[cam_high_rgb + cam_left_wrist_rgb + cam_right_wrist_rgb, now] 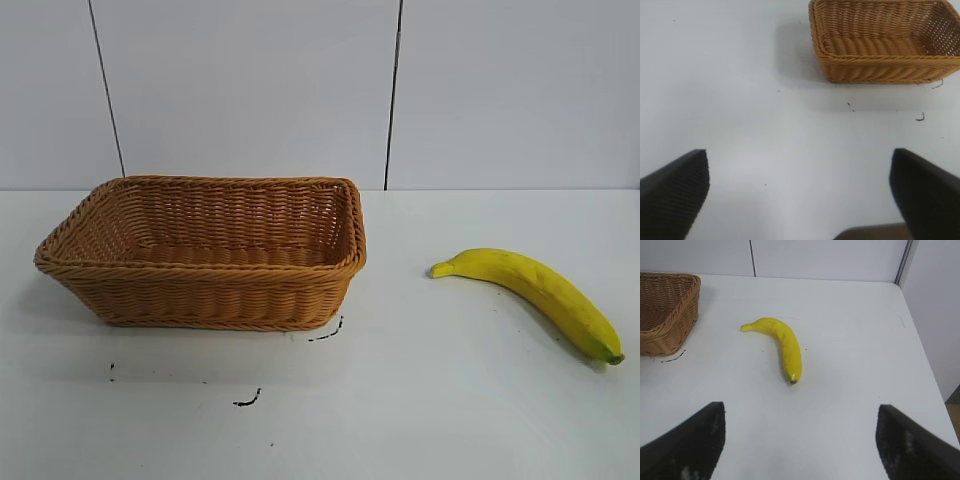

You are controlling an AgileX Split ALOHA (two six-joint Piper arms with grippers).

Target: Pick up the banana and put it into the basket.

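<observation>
A yellow banana [535,288] with greenish tips lies flat on the white table at the right. It also shows in the right wrist view [782,344], some way ahead of my right gripper [801,412], which is open and empty above bare table. The tan woven basket [205,295] stands empty at the left of the table. It also shows in the left wrist view [880,65], far ahead of my left gripper [799,165], which is open and empty over the table. Neither gripper shows in the exterior view.
The white table [420,400] has a few small black marks [248,400] in front of the basket. A grey panelled wall [250,90] runs behind the table. The table's right edge [925,350] shows in the right wrist view.
</observation>
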